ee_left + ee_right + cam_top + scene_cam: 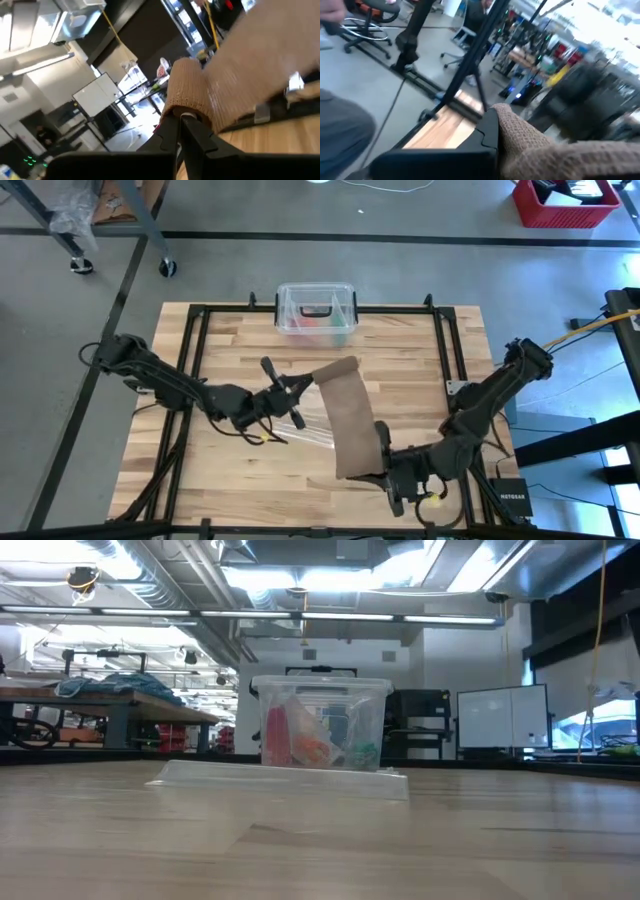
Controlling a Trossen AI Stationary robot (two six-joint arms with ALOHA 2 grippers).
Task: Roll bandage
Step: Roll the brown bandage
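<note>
Bandage (349, 420) fabric, brown and soft, stretches in a broad band over the wooden table (420, 360), held at both ends. One end sits between the fingers of the left gripper (296, 385), whose jaws are pressed together on it near the table's middle; in the left wrist view the strip (200, 95) bunches into a rounded fold right at the closed fingertips (182, 127) and runs away from them in a wide sheet. The other end lies in the right gripper (383, 452), toward the near edge of the table, its jaws likewise clamped on the cloth; the right wrist view shows the woven fabric (520, 135) curling over beside one dark finger (487, 132) and trailing off from the jaws. Between the two grippers the strip hangs slightly twisted, widening toward the right one.

Beyond the left jaws, at the far edge of the table, stands a clear plastic box (316, 310) with a black handle and coloured items inside. Just beneath the strip and close beside the left jaws lies a clear plastic lid (310, 425), flat on the wood; the low view shows it (280, 778) in front of the box (322, 725).
</note>
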